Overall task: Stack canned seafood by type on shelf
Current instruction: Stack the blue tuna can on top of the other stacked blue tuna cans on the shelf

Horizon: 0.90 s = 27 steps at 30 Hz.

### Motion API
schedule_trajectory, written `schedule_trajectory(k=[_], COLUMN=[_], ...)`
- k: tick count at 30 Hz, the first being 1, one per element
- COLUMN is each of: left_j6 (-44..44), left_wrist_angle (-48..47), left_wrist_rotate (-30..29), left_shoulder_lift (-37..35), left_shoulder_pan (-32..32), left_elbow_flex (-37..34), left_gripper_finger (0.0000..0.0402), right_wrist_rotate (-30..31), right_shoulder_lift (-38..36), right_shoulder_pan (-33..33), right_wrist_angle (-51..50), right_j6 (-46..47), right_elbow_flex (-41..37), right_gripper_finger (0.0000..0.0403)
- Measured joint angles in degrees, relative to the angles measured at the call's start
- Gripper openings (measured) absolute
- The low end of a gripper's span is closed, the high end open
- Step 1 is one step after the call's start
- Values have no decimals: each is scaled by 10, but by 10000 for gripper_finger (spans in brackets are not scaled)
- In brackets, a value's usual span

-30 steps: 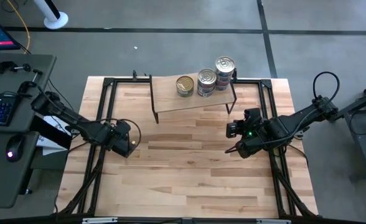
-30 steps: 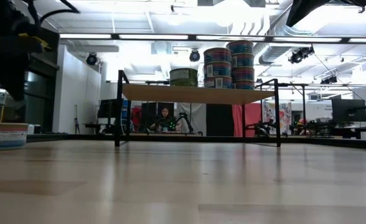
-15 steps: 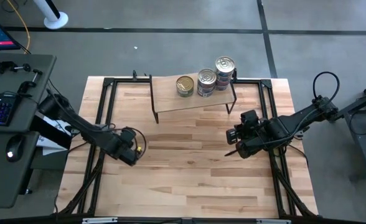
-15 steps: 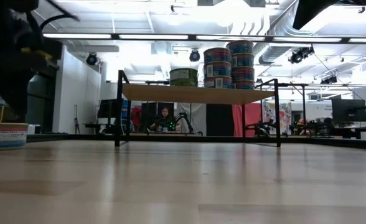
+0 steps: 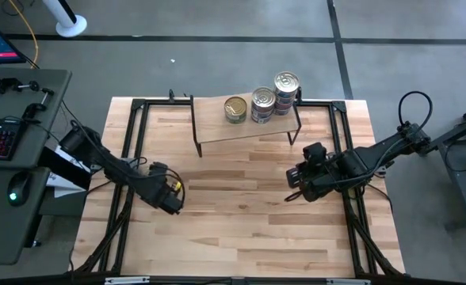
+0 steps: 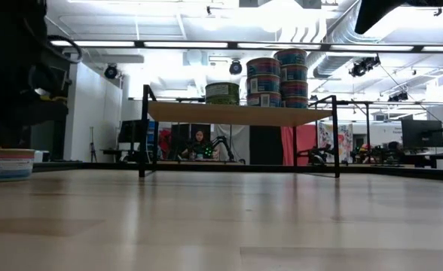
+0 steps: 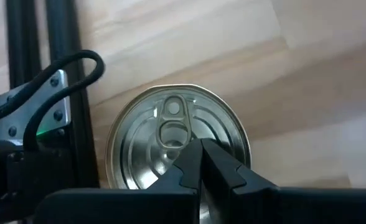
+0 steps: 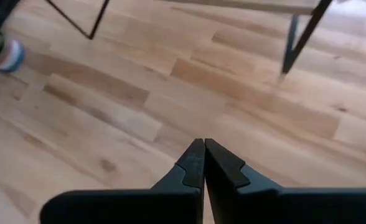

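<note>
While the shelf point(image 5: 245, 120) stands at the far side of the table point(image 5: 241, 229), three piles of tins sit on top of it. One green tin with a gold lid point(image 5: 234, 108) sits alone, nearest the left arm's side. Next to it is a pile with a silver lid point(image 5: 263, 103), and beside that is a taller pile point(image 5: 286, 91) at the shelf's right end. From the low view, the middle pile point(image 6: 263, 81) looks like three tins and the tall pile point(image 6: 294, 77) looks like four. The left gripper point(image 5: 172, 199) is over the left part of the table, and its two fingers are pressed tight together with nothing between them. Its own camera shows a silver tin point(image 7: 178, 144) lying flat on the wood right under the finger tips point(image 7: 200, 167). A tin with a blue and pink label point(image 6: 6, 162) shows at the table's edge in the low view. The right gripper point(image 5: 296, 180) waits in front of the shelf's right leg, fingers point(image 8: 203, 163) shut tight and holding nothing.
</note>
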Motion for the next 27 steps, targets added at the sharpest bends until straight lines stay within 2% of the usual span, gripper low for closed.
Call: schedule_trajectory(k=[5,8,11,17,22,27], left_j6=[-65,-82,-61,102,264,433], left_wrist_angle=[27,107,220,503,725,851], left_wrist_rotate=[-34,-95,-137,-156,-154,-83], left_shoulder_lift=[21,18,17,39,119,190], left_shoulder_pan=[-6,-14,-24,-31,-9,40], left_elbow_flex=[0,1,2,0,6,54], left_gripper_finger=[0,0,0,0,0,0], right_wrist_rotate=[-23,-39,-44,-42,-19,4], right_shoulder_lift=[0,0,0,0,0,0], right_shoulder_pan=[7,22,40,70,79,74], right_wrist_angle=[49,72,94,119,124,143], right_j6=[0,15,54,124,149,134], right_elbow_flex=[0,0,0,0,0,0], right_gripper_finger=[0,0,0,0,0,0])
